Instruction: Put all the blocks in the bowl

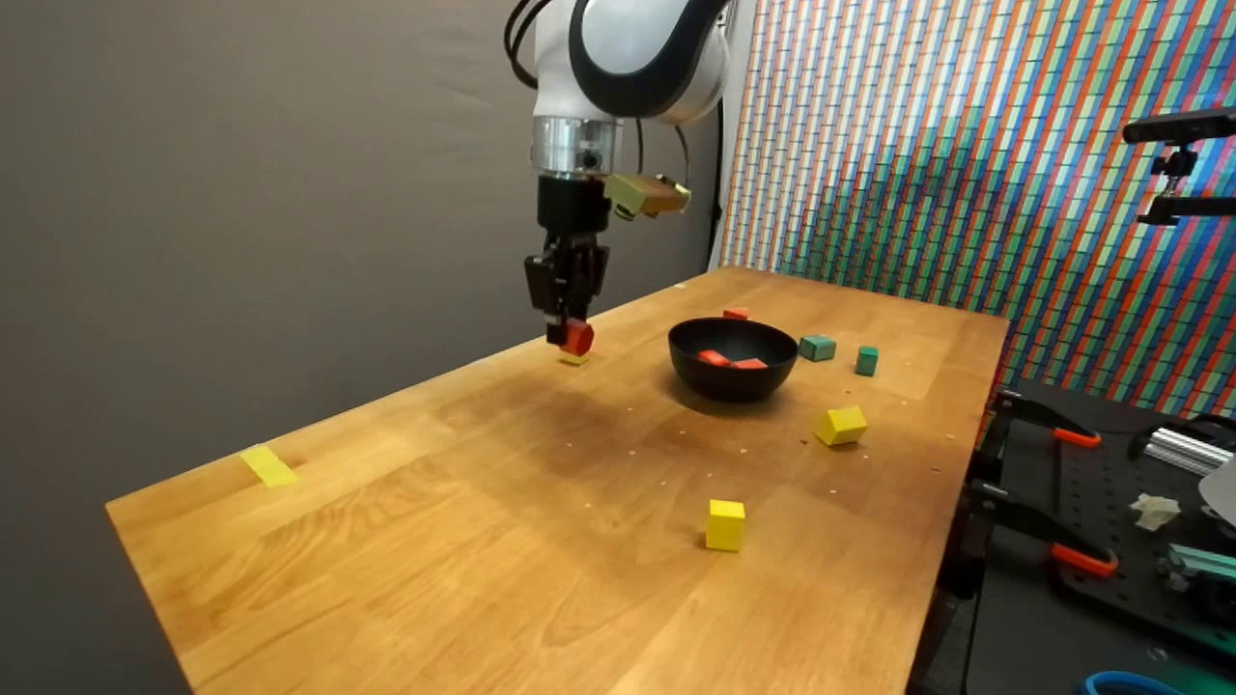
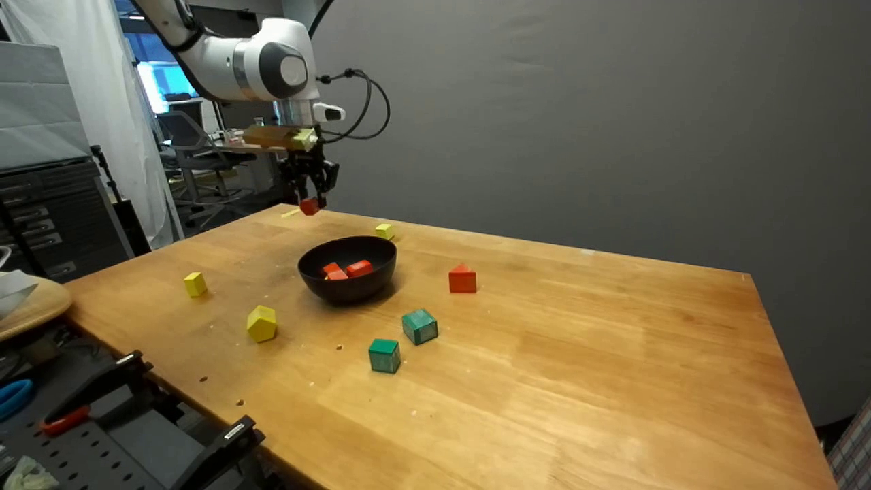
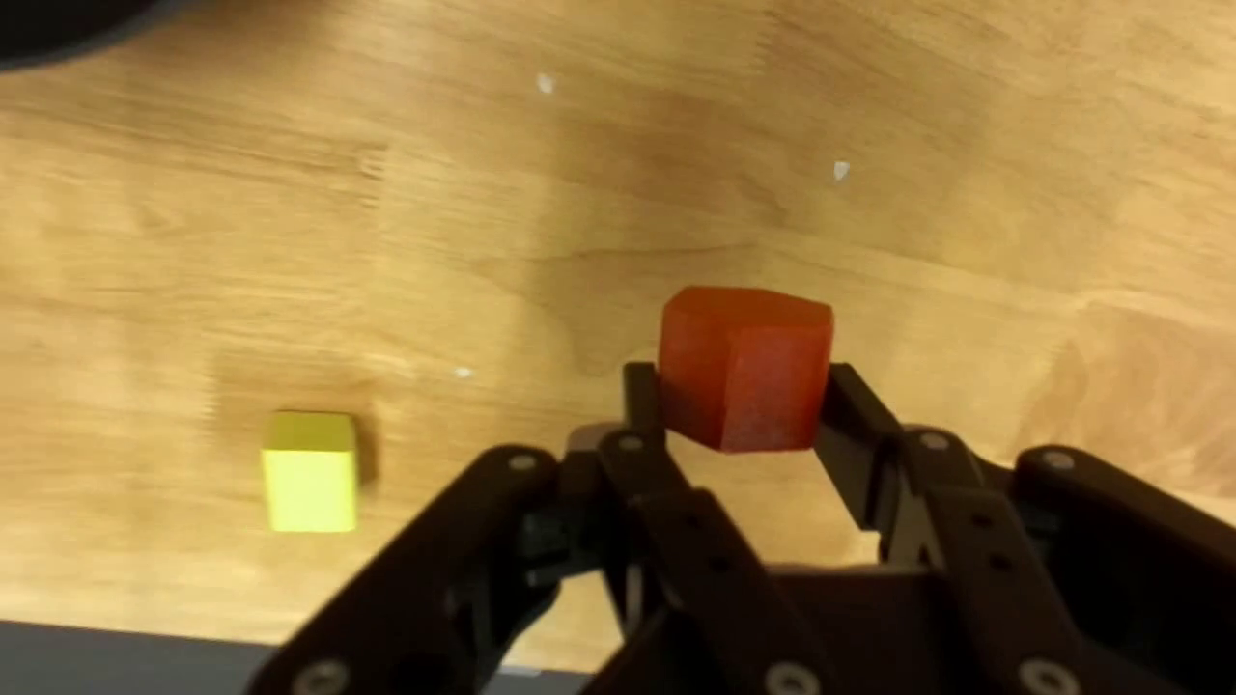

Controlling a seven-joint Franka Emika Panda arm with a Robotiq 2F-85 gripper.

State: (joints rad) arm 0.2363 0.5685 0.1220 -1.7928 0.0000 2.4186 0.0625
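My pincer [image 3: 744, 401] holds a flat-sided red block [image 3: 700, 357] — up over the grainy wood table [image 2: 612, 340], near its edge [image 3: 145, 627]. Open room lies between me and the round black bowl [image 2: 347, 294] — red blocks [image 2: 359, 268] inside.

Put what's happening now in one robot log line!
hand: gripping red block above table | bowl: red blocks inside | on table: three yellow blocks, two green blocks, another red block | job: unfinished

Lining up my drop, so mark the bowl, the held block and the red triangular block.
Bowl [image 2: 350, 292], in an exterior view: outer wall.
Held block [image 3: 758, 375], in the wrist view: one side face.
Red triangular block [image 2: 463, 282], in an exterior view: front face.
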